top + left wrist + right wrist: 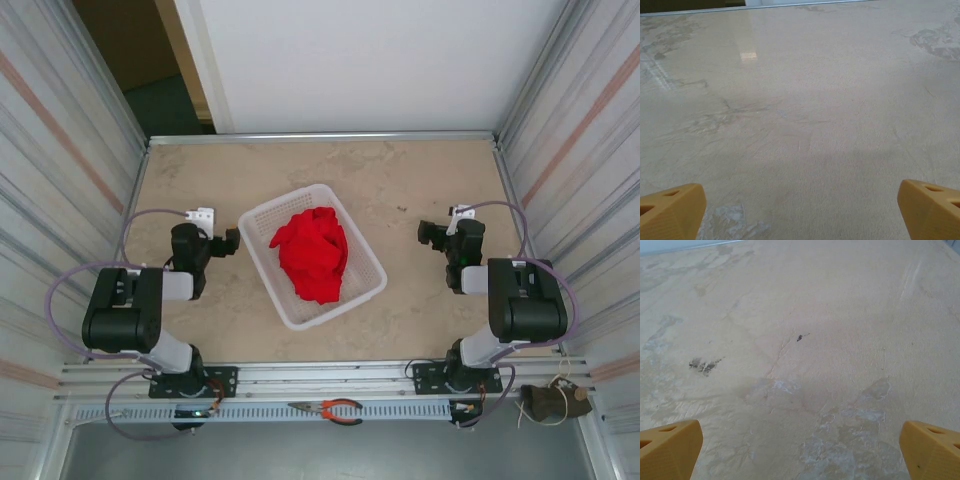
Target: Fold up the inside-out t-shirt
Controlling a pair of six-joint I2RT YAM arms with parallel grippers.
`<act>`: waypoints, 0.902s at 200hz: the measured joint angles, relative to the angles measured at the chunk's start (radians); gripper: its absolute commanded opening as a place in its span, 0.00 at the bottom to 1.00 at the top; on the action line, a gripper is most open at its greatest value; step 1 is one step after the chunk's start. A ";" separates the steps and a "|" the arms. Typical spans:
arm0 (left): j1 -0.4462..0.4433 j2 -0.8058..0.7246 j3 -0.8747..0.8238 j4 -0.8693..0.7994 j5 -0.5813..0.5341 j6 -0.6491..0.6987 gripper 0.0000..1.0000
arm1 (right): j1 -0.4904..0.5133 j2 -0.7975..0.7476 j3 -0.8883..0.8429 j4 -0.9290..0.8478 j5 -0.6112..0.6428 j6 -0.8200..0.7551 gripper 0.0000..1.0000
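T-shirt: the red t-shirt [312, 254] lies crumpled in a loose heap inside the white basket [262, 216], with plain red folds facing up.
Basket: it sits at the middle of the tabletop [420, 170], turned at an angle to the edges, its long side running from about 11 o'clock to 5 o'clock.
Left gripper: the left gripper [232, 240] hangs at 9 o'clock from the basket, near its rim but apart from it. It is spread wide, and in the left wrist view its yellow fingertips [670, 212] stand at the bottom corners with bare tabletop between them.
Right gripper: the right gripper [430, 233] hangs at 3 o'clock from the basket, apart from it. It is also spread wide, and its yellow fingertips [669, 450] frame bare tabletop marked by a dark smudge [704, 365].
Pliers: red-handled pliers [335, 409] lie on the metal rail at 6 o'clock from the basket, between the two arm bases.
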 measured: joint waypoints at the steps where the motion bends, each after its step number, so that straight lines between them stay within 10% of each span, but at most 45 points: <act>1: 0.000 0.000 0.000 0.000 0.000 0.000 0.99 | 0.000 0.000 0.000 0.000 0.000 0.000 0.99; 180: 0.048 -0.021 0.004 -0.004 0.098 -0.001 0.99 | -0.001 -0.015 0.002 -0.025 0.008 0.001 0.99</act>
